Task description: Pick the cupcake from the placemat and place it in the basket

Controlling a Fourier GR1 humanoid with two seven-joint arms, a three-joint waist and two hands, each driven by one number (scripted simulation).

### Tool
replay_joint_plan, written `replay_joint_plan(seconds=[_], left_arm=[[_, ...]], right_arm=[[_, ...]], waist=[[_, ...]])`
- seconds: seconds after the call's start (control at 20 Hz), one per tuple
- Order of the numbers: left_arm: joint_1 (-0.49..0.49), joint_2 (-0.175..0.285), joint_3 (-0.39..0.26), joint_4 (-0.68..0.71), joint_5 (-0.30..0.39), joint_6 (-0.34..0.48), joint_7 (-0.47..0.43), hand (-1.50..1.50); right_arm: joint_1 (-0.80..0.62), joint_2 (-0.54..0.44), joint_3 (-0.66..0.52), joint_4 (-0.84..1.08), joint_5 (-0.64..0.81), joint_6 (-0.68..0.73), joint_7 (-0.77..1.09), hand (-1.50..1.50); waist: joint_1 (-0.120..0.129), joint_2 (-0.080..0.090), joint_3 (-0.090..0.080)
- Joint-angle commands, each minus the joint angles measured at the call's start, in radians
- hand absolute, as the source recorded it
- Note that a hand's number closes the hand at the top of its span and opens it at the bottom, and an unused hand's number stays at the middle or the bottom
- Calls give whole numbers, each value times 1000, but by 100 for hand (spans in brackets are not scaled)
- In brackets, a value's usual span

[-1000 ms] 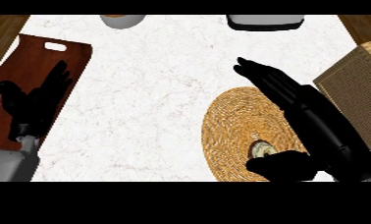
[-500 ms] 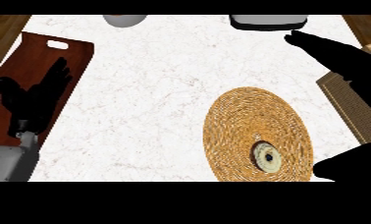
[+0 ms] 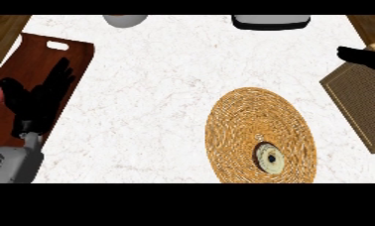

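Small pale cupcake (image 3: pixel 270 158) sitting on round woven straw placemat (image 3: pixel 249 116), nr its lower right edge, untouched. Tan woven rectangular basket (image 3: pixel 356 102) just beside placemat, at rt edge of view. Right hand (image 3: pixel 356 55) barely showing by basket's far corner, well apart from cupcake; open or closed, can't tell. Left hand (image 3: pixel 40 96) resting over brown wooden cutting board (image 3: pixel 70 54) — fingers straight & apart, holding nothing.

Bright scene, even diffuse light
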Motion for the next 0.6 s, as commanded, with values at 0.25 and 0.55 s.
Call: replay_joint_plan(seconds=[0.25,0.55], left_arm=[[34,-41,12,-3,-39,-15,-26,0],[-48,11,99,100,6,-118,-19,0]], right_arm=[[396,178,-269,-177,122,80,-147,-150],[543,397,-175,-206,423,128,-311,-150]], waist=[[3,3,2],[11,8,2]])
